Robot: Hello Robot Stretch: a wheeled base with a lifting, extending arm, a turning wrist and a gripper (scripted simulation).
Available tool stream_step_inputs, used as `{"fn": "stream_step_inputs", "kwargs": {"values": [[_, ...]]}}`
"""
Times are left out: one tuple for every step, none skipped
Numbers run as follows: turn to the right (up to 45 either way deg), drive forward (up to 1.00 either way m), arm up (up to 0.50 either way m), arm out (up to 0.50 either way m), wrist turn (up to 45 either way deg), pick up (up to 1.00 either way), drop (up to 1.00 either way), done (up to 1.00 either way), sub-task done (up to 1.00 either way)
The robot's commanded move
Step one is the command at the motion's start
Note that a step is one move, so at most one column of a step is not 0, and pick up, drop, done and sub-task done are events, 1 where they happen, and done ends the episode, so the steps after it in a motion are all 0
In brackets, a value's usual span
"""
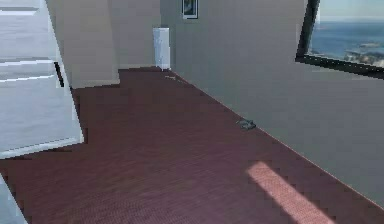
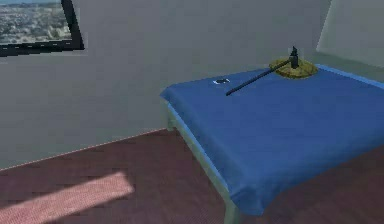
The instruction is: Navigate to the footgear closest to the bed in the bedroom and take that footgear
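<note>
A small dark grey thing (image 1: 246,125) lies on the dark red floor against the wall at the forward view's right; its shape is too small to name. In the arm side view a bed (image 2: 285,135) with a blue cover stands against the pale wall. On the cover lie a long thin dark stick (image 2: 250,81), a small dark item (image 2: 221,80) and a round yellowish object (image 2: 294,68) with a dark upright piece on it.
A white door (image 1: 30,80) stands ajar at the forward view's left. A tall white object (image 1: 162,48) stands in the far corner, with a picture (image 1: 189,8) above. Windows (image 1: 345,35) (image 2: 38,25) are set in the wall. Bare floor (image 1: 170,150) stretches ahead.
</note>
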Motion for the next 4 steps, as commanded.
{"fn": "stream_step_inputs", "kwargs": {"values": [[0.0, 0.4, 0.0, 0.0, 0.0, 0.0, 0.0, 0.0, 0.0], [-24.0, 0.0, 0.0, 0.0, 0.0, 0.0, 0.0, 0.0, 0.0], [0.0, 1.0, 0.0, 0.0, 0.0, 0.0, 0.0, 0.0, 0.0], [0.0, 1.0, 0.0, 0.0, 0.0, 0.0, 0.0, 0.0, 0.0]]}}
